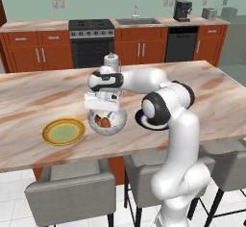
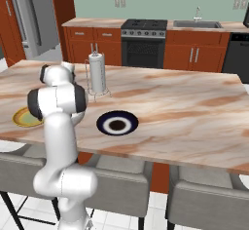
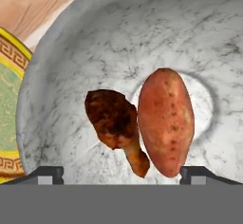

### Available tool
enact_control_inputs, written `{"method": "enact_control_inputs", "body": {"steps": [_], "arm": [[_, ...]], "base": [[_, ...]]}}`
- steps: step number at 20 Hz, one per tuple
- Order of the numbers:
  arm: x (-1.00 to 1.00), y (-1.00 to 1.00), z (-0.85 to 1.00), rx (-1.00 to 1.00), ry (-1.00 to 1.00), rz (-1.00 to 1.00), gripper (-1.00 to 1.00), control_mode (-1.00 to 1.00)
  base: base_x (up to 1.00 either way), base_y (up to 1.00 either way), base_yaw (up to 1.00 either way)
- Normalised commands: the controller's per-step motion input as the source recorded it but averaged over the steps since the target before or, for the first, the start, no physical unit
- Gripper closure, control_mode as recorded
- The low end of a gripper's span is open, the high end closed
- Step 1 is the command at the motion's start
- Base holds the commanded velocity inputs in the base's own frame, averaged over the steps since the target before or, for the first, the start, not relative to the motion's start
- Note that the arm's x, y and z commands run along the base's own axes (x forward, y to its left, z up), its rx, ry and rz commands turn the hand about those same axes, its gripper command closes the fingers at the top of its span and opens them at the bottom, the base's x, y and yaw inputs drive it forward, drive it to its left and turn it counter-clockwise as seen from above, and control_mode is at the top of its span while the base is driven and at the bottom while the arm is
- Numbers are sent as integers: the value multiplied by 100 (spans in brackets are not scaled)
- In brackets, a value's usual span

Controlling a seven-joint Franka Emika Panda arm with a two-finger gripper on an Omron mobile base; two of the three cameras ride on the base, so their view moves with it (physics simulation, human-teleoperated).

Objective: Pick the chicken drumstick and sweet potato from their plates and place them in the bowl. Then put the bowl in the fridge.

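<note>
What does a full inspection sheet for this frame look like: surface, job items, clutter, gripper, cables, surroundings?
Surface: marble-look island counter, grey stools along its near edge.
Bowl: on the counter between the two plates, holding both foods.
Chicken drumstick: lying in the bowl, touching the sweet potato.
Sweet potato: lying in the bowl bottom.
Yellow-rimmed plate: empty, beside the bowl.
Navy plate: empty, on the bowl's other side.
Clutter: paper towel holder standing further back on the counter.
Gripper: open, directly over the bowl, holding nothing.
Cables: nothing seen.
Surroundings: stove, sink, dishwasher and coffee machine on the back wall; fridge at far left.
</note>
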Motion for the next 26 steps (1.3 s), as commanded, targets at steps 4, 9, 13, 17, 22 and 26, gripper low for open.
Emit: {"method": "enact_control_inputs", "body": {"steps": [4, 9, 13, 17, 22, 26], "arm": [[-21, -28, 37, 0, 0, -1, -100, -100], [-29, -42, 36, 0, 2, -2, -100, -100], [-38, -52, 20, 0, 4, -5, -100, -100], [-40, -58, 2, 0, 1, -6, -100, -100], [-42, -31, -14, -8, -9, -7, -100, -100], [-36, -21, -21, -11, -24, -2, -100, -100]], "base": [[0, 0, 0], [0, 0, 0], [0, 0, 0], [0, 0, 0], [0, 0, 0], [0, 0, 0]]}}
